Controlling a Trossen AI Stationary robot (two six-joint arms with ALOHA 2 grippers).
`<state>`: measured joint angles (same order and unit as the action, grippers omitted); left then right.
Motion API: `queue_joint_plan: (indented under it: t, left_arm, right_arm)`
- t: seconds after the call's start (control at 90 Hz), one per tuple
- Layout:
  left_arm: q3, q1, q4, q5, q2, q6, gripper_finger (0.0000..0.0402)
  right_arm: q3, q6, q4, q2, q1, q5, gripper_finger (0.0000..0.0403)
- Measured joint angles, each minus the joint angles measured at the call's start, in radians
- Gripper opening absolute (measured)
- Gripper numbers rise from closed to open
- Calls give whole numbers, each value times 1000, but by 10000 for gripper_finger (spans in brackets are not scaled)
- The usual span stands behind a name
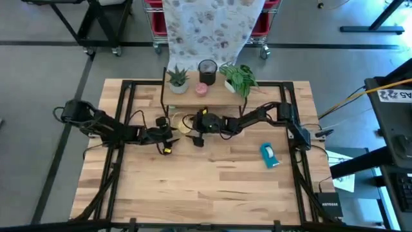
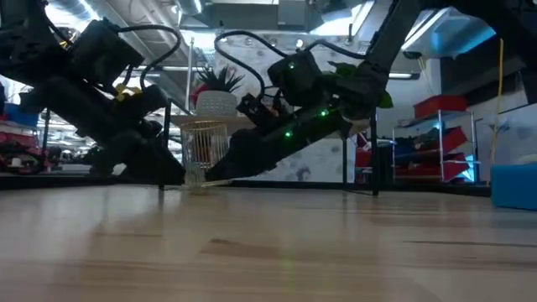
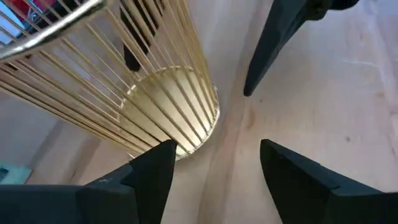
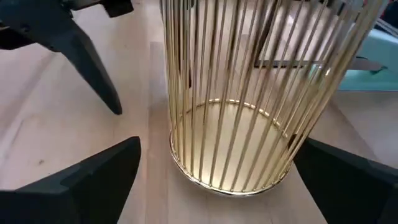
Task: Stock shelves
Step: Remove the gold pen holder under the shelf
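The right claw [image 4: 217, 180] is spread wide around a gold wire basket [image 4: 249, 112] standing on the tabletop [image 1: 212, 180], with nothing in it. The left claw [image 3: 214, 180] is spread open just beside it. Past both claws stand the shelves [image 1: 203, 96], holding two potted plants [image 1: 178, 80] and a dark cup [image 1: 207, 67].

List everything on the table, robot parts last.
shelves: one, light wood top on black legs, table's far edge.
plants: two, green, one at each end of the shelf top.
black cup: one, shelf top, middle.
pink item: one, shelf top, by the cup.
wire basket: one, gold, upright on the table between both grippers.
blue box: one, table's right side.
left gripper: open, beside the basket.
right gripper: open, straddling the basket.
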<state>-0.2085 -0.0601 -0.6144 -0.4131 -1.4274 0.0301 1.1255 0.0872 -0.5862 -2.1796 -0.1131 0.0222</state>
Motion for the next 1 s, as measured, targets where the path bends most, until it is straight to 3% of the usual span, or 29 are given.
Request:
queue_joint_plan:
  t: [0.178, 0.411, 0.656, 0.811, 1.0]
  left_arm:
    - [0, -10, 24, 91, 0, -63, 220]
    - [-3, -79, 116, 92, 1, -175, 220]
    - [-4, -128, 199, -27, 25, -258, 220]
    - [0, -128, 224, -119, 60, -185, 220]
    - [0, -128, 222, -125, 90, -169, 220]
  right_arm:
    - [3, -18, 90, 1, 17, 36, 399]
    - [5, -71, 192, 7, 56, 27, 399]
    - [5, -130, 262, 28, 98, -178, 399]
    - [0, -111, 297, 63, 80, -179, 399]
    - [-2, -107, 377, 98, 73, -140, 399]
